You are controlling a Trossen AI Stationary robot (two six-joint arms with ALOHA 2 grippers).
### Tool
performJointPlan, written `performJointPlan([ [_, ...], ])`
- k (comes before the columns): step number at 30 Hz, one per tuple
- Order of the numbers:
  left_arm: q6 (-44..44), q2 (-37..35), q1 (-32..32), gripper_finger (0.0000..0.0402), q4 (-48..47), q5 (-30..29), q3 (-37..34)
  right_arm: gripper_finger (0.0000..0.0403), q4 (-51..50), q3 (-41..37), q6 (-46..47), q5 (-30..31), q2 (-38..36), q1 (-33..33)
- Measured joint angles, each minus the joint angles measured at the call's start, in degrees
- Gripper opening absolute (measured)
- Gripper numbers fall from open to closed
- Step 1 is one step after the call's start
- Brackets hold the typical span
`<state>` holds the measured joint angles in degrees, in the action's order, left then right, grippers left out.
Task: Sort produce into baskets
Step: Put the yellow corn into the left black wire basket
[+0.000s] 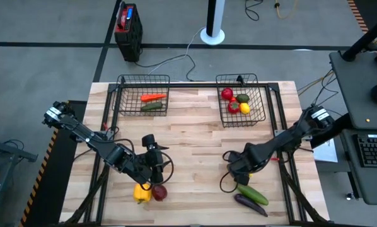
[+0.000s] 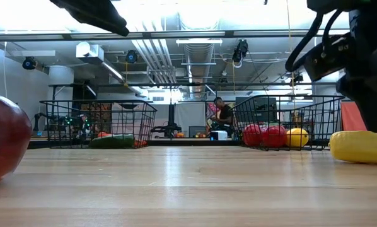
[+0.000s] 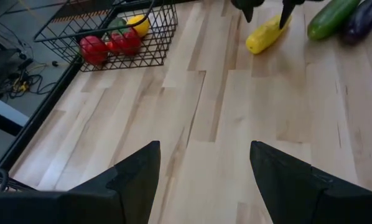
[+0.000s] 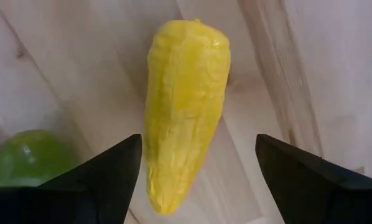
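The yellow ear of corn lies on the bare wood directly under my right gripper (image 4: pixel 195 168); my two fingers stand wide apart on either side of it and neither one touches it. In the high view that gripper (image 1: pixel 237 171) hangs low over the near right part of the table (image 1: pixel 195 135), hiding most of the corn beneath it. Just beside it, nearer the front edge, lie a green cucumber (image 1: pixel 252 194) and a purple eggplant (image 1: pixel 251 205), side by side and almost touching.

My left gripper (image 1: pixel 152 165) sits over the near left part of the table, its fingers (image 3: pixel 133 177) parted with nothing between them, only plain boards. Close by it, at the front edge, rest a yellow bell pepper (image 1: pixel 142 193) and a dark red apple-like fruit (image 1: pixel 159 192), touching each other.

At the far side stand the two wire baskets. The left basket (image 1: pixel 121 94) holds an orange carrot (image 1: pixel 153 98) and a green cucumber (image 1: pixel 152 106). The right basket (image 1: pixel 262 101) holds a red tomato (image 1: pixel 227 94), a second red piece (image 1: pixel 232 108), a yellow lemon (image 1: pixel 244 108) and a greenish-brown piece (image 1: pixel 242 98) that I cannot name. Past the table's far edge, on the floor, stands a red-and-black box (image 1: pixel 127 25).
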<state>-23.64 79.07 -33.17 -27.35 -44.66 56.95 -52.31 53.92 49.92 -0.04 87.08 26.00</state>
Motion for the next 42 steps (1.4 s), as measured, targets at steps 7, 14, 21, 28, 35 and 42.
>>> performJointPlan([
  [7,0.0,0.0,0.0,0.0231,1.0,0.0,-0.1,0.0297,2.8,-0.1,-1.2,0.2,3.0,0.0],
  [14,0.0,0.0,0.0,0.0231,1.6,0.0,-0.1,0.0264,4.0,-0.2,-2.2,1.5,3.8,0.0],
  [21,0.0,0.0,0.0,0.0231,2.0,0.0,-0.1,0.0196,4.3,-0.3,-3.3,2.6,3.5,0.0],
  [28,0.2,0.7,0.0,0.0231,3.0,0.3,-0.1,0.0152,4.7,-0.2,-6.1,4.4,3.1,0.0],
  [35,0.9,2.9,0.0,0.0231,4.5,3.8,-0.1,0.0165,6.6,0.1,-8.5,12.1,-2.5,0.0],
  [42,4.6,4.9,0.0,0.0231,8.3,3.8,-0.1,0.0158,15.4,0.1,-14.8,22.6,-12.2,-0.2],
])
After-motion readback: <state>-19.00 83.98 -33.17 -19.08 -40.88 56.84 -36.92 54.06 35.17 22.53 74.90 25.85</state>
